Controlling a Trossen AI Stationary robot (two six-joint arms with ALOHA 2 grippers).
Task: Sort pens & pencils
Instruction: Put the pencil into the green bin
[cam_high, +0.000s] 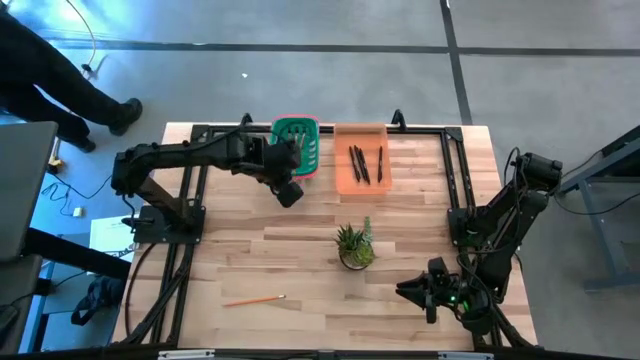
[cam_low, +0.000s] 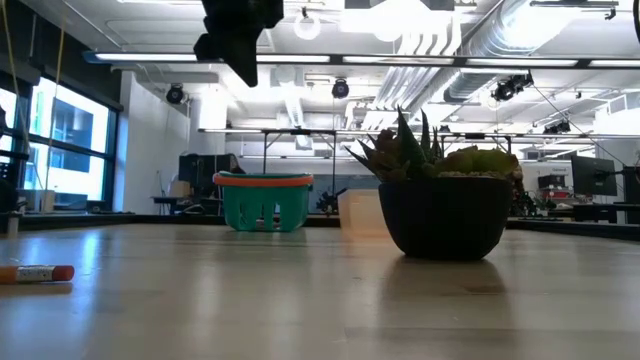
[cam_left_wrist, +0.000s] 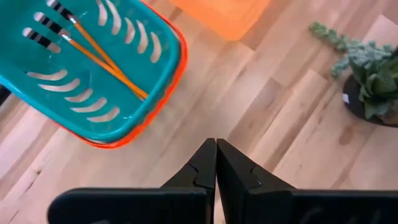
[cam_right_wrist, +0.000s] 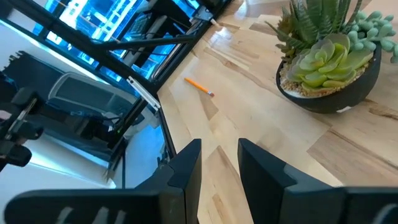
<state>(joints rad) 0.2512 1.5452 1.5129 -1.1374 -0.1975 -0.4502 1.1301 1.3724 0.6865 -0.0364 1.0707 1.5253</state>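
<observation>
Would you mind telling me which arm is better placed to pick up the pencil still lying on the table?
Probably the left, as the pencil lies on its side of the table. The right arm's open gripper sits low near the front edge facing the pencil, while the left gripper, shut, hovers back by the green basket.

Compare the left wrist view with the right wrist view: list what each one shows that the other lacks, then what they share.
Only the left wrist view shows the green basket holding pencils, a corner of the orange bin, and the shut left gripper. Only the right wrist view shows the lone pencil lying on the table, the metal frame at the table's edge, and the open right gripper. Both show the potted plant and the wooden table.
</observation>
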